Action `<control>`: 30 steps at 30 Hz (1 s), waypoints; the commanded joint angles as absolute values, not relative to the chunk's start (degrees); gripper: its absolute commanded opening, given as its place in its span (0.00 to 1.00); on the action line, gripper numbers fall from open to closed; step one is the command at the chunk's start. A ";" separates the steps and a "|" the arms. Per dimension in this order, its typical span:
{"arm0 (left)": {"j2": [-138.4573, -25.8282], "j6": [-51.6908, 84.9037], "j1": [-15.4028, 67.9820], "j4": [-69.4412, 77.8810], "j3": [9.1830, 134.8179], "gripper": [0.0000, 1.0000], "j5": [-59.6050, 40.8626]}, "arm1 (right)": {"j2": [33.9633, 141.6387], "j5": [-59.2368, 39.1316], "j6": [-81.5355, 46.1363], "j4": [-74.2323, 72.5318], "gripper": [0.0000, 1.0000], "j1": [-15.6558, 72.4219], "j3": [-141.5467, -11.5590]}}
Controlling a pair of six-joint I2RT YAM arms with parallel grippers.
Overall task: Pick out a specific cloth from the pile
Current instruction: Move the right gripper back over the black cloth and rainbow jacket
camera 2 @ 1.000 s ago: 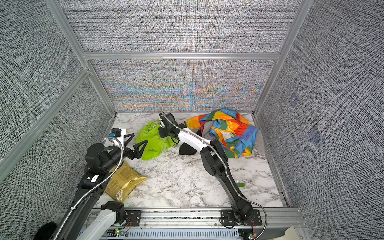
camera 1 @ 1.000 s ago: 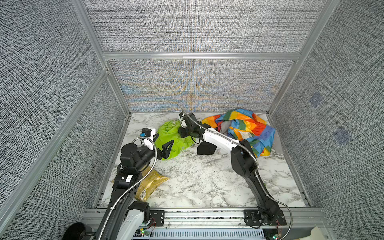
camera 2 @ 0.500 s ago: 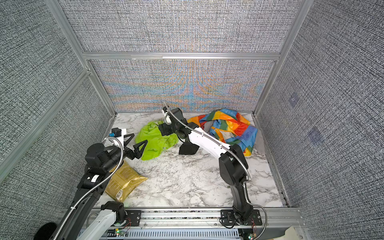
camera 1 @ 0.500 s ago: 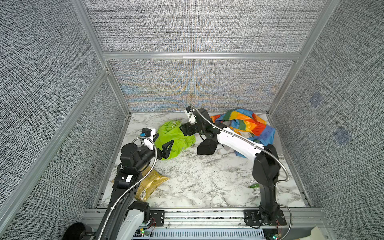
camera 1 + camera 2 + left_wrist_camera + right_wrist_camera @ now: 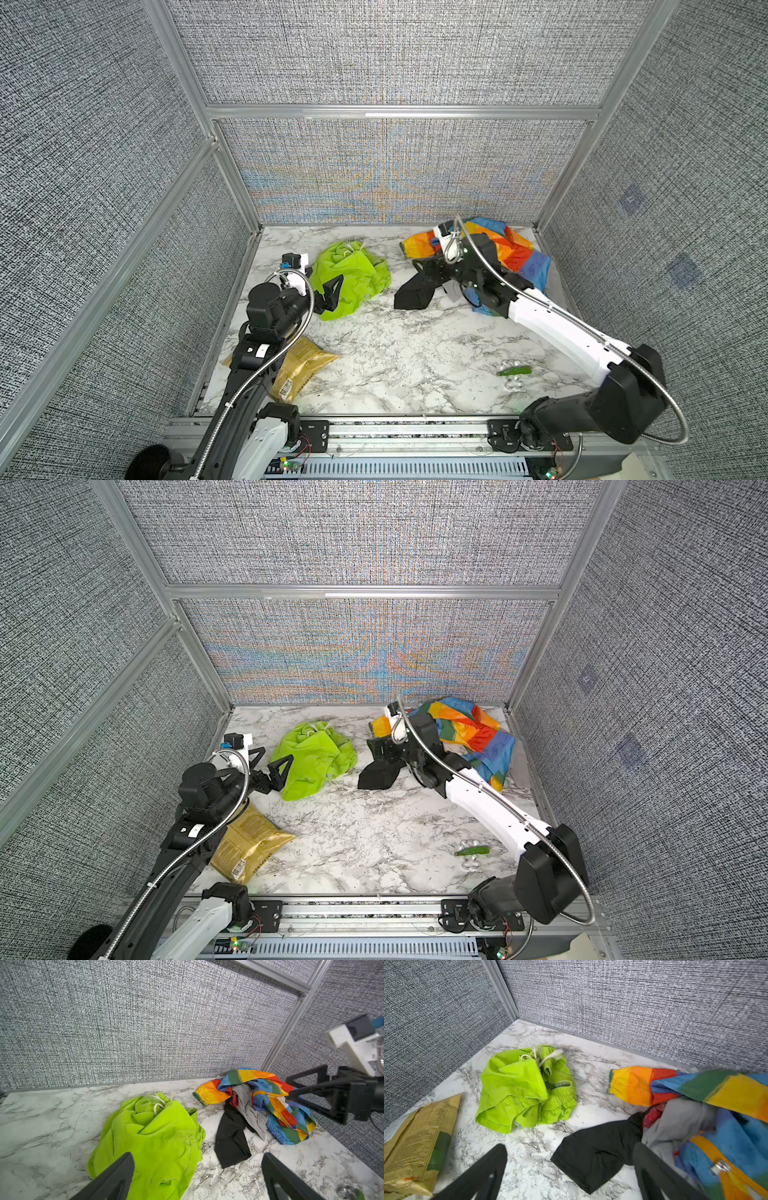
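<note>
Lime-green cloth (image 5: 353, 278), bunched up with its white drawstrings (image 5: 550, 1056) showing on top, lies by itself on the marble bench (image 5: 415, 353), towards the left wall. A strip of bare stone separates it from the pile (image 5: 511, 253) in the far right corner. From where I stand it looks picked out already, so the step in hand, to my eye, is getting clear of it cleanly. The right fingers (image 5: 654, 1174) are spread as wide as they go and have hold of nothing. They hang over the black cloth (image 5: 598, 1159) that trails out from under the rainbow cloth (image 5: 270, 1093) and the grey cloth (image 5: 247, 1109). I'd want that arm to rise straight up before it swings home, since a low sweep could hook the black cloth's edge and drag it toward the green one, muddling the separation. The left fingers (image 5: 116, 1176) are wide apart too and empty, poised at the near edge of the lime-green cloth; whether a tip brushes the fabric I cannot tell. If that arm is meant to take over, a pinch on a thick fold should hold better than one on the loose drawstrings, as thin fabric like this looks slippery. The yellow packet (image 5: 299, 365) lies near the front left, partly under that arm and out of the way.
</note>
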State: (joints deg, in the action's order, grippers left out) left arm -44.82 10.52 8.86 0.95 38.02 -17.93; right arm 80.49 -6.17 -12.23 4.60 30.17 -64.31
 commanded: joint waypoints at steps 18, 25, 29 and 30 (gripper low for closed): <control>-49.04 8.30 8.90 3.06 40.46 0.99 -21.80 | 111.70 -17.76 -27.02 -1.05 0.87 34.78 -70.96; -48.53 8.61 8.88 2.53 40.47 0.99 -22.26 | 115.98 -16.99 -28.48 -0.59 0.90 35.07 -70.76; -47.91 8.79 8.93 2.66 40.26 0.99 -22.50 | 115.83 -14.16 -28.21 1.51 0.91 34.00 -69.60; -47.86 8.79 8.88 2.62 40.25 0.99 -22.50 | 115.39 -13.46 -28.21 2.23 0.90 33.44 -69.00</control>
State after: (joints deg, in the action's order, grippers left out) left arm -48.12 8.99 8.91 1.32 40.25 -21.58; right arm 115.81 -16.82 -27.44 -0.49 34.35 -70.02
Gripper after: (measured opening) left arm 0.987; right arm 0.905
